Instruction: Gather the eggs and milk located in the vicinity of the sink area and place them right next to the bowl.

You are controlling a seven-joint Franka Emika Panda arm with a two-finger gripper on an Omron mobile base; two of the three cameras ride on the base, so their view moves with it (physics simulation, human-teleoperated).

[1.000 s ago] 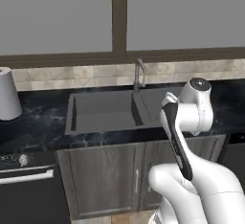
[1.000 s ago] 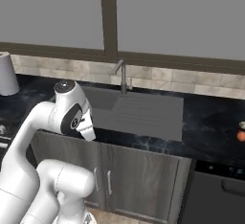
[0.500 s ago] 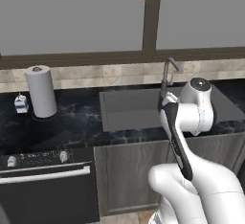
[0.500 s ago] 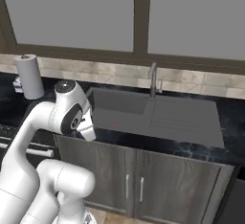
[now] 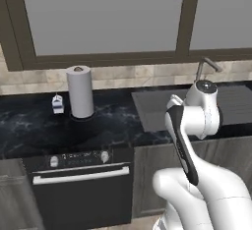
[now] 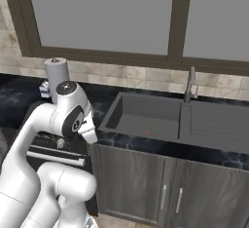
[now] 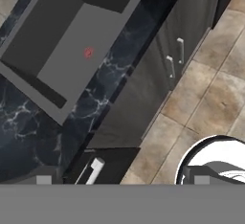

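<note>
The milk (image 5: pixel 58 104), a small white carton with a bluish label, stands on the dark counter just left of the paper-towel roll (image 5: pixel 79 91). The sink (image 5: pixel 157 108) lies to the right of the roll, with its curved faucet (image 5: pixel 206 67) behind the arm. From the other side, the sink's basin (image 6: pixel 146 117) and ribbed drainboard (image 6: pixel 219 124) are bare except for a small red spot on the basin floor. My gripper (image 7: pixel 122 180) is open and holds nothing. It hangs in front of the counter edge, looking down at the sink (image 7: pixel 72 31) and the floor. The eggs and the bowl are out of view.
A black oven with knobs and a long handle (image 5: pixel 78 175) sits under the counter left of the sink. Dark cabinet doors with bar handles (image 7: pixel 174 58) run below the sink. Tiled floor (image 7: pixel 210 98) lies in front. A window spans the wall behind the counter.
The base has driven left, so the whole scene has slid right. The paper-towel roll and milk have come further into view. The arm's pose and the open gripper are unchanged.
</note>
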